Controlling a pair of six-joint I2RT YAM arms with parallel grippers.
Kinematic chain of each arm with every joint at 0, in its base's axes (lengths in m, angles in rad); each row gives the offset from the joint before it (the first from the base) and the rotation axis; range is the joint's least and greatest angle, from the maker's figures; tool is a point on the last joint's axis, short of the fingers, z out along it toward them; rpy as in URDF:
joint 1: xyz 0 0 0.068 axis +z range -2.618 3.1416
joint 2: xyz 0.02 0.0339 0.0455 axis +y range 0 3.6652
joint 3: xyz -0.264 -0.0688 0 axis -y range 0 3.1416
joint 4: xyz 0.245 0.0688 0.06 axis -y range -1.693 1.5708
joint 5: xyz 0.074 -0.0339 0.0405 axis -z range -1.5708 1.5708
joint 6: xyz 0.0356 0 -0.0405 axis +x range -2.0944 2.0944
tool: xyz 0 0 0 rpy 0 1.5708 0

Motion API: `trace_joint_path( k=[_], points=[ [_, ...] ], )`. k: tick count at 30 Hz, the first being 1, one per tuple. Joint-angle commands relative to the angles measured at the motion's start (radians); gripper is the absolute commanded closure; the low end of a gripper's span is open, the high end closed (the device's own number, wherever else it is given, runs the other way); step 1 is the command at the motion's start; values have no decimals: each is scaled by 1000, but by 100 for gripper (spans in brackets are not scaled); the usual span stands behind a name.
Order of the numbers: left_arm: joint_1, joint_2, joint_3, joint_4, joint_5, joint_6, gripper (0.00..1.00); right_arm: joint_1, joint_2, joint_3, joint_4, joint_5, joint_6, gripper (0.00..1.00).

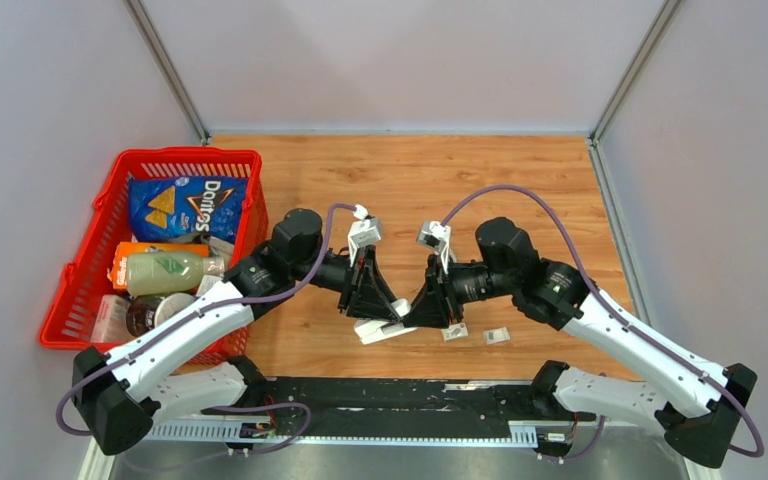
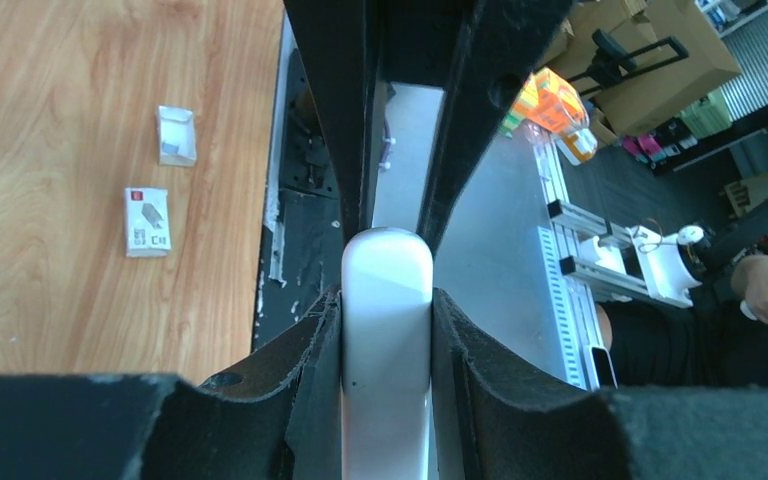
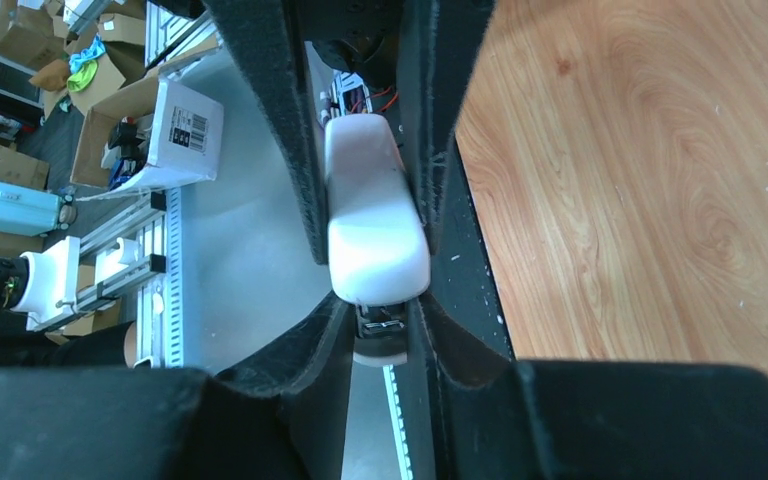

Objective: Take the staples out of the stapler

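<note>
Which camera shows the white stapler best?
The right wrist view: the stapler fills the middle, with its white top and a metal part at one end both showing. The left wrist view shows only its rounded white end, clamped between black fingers. In the top view it is small and partly hidden.

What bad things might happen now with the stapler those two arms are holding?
1. The white stapler is pinched between the left tool and the right tool, so an uneven pull might twist it loose.
2. It is held high above the table, so freed staples might bounce off the wood and get lost.
</note>
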Motion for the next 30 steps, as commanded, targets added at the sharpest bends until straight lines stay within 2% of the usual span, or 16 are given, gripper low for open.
trace_joint_path(
  k=[1,18,30],
  points=[
    [-8,-2,14,225,-42,-35,100,30,-40,-66,121,-45,72,100],
    [-13,-123,-51,386,-339,-112,100,61,-205,-243,292,26,201,100],
    [-13,-144,-88,474,-439,-148,100,184,-179,-303,425,67,266,100]
  ],
)
